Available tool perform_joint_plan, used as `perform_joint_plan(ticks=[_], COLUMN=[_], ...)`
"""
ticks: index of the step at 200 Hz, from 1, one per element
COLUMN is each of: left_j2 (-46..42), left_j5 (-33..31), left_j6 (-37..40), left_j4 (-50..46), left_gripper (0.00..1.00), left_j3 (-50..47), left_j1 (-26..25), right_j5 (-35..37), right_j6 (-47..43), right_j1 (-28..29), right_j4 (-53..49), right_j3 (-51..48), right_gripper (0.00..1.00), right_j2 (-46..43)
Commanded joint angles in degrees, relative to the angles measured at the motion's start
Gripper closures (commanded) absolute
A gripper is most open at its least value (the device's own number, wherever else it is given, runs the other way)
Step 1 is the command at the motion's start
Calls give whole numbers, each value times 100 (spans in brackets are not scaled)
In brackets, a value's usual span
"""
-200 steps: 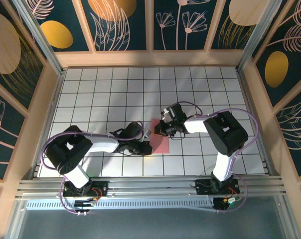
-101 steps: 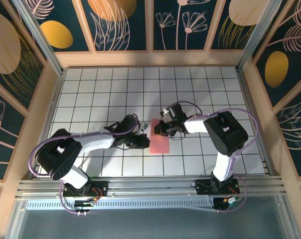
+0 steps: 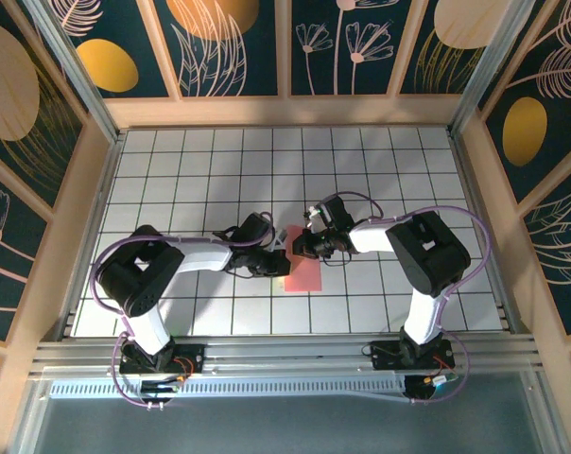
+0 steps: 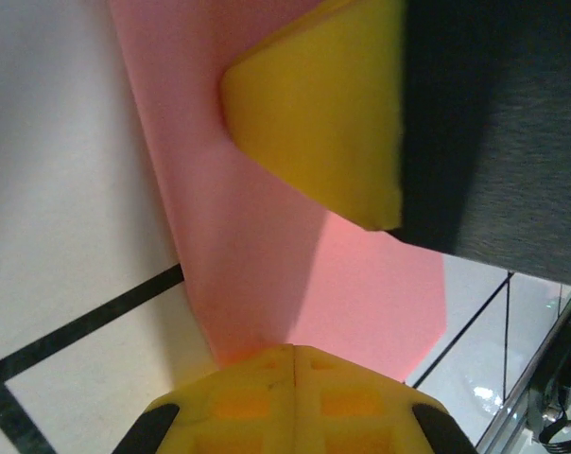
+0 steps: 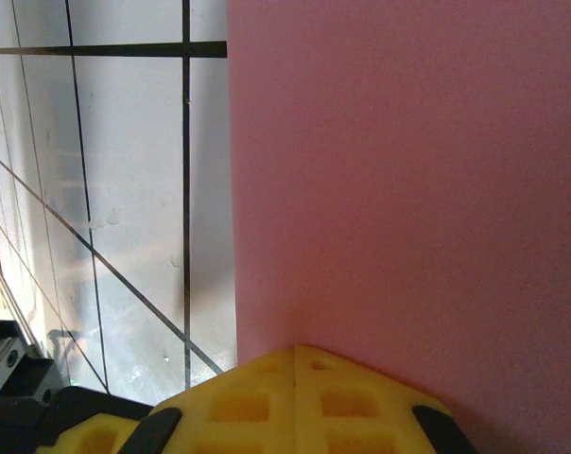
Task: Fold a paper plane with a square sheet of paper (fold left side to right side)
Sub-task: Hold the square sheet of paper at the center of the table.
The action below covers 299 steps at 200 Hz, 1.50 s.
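The square sheet of paper (image 3: 306, 274) lies folded into a narrow salmon-pink strip on the white grid table, near the middle. The two grippers hide parts of its middle. My left gripper (image 3: 282, 255) is shut, its tips resting at the strip's left edge. My right gripper (image 3: 299, 248) is shut too and bears on the paper from the right. In the left wrist view the pink paper (image 4: 361, 293) spreads beyond my shut left gripper (image 4: 295, 352), with the right gripper's yellow finger (image 4: 314, 104) above. The right wrist view has paper (image 5: 408, 189) ahead of the shut right gripper (image 5: 295, 352). The paper plane is out of view.
White tiles with black grid lines (image 3: 210, 180) surround the paper. Wooden walls (image 3: 285, 112) fence the table on three sides. A metal rail (image 3: 285, 355) with both arm bases runs along the near edge.
My left gripper has swung up, to the strip's upper left, close to the right gripper. The right arm has hardly moved.
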Motion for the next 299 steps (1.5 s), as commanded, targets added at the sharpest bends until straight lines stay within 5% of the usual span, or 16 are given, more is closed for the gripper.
perform_joint_plan(ticks=[1, 113, 168, 245, 299], left_j2=[92, 281, 239, 164, 182], left_j5=[165, -36, -89, -198, -221], left_j6=[92, -72, -261, -499, -512], left_j4=[164, 92, 174, 279, 253], left_gripper=[100, 100, 100, 100, 100], left_j3=[116, -126, -178, -111, -66], left_j1=[-6, -27, -98, -244, -256], right_j5=[351, 432, 658, 622, 516], right_j6=[-158, -173, -202, 523, 931], right_j1=[74, 72, -16, 307, 712], right_j4=[-400, -673, -1036, -1186, -399], right_j3=[29, 358, 619, -891, -1323], right_gripper=[100, 100, 90, 100, 100], right_j2=[272, 50, -646, -2328, -1978])
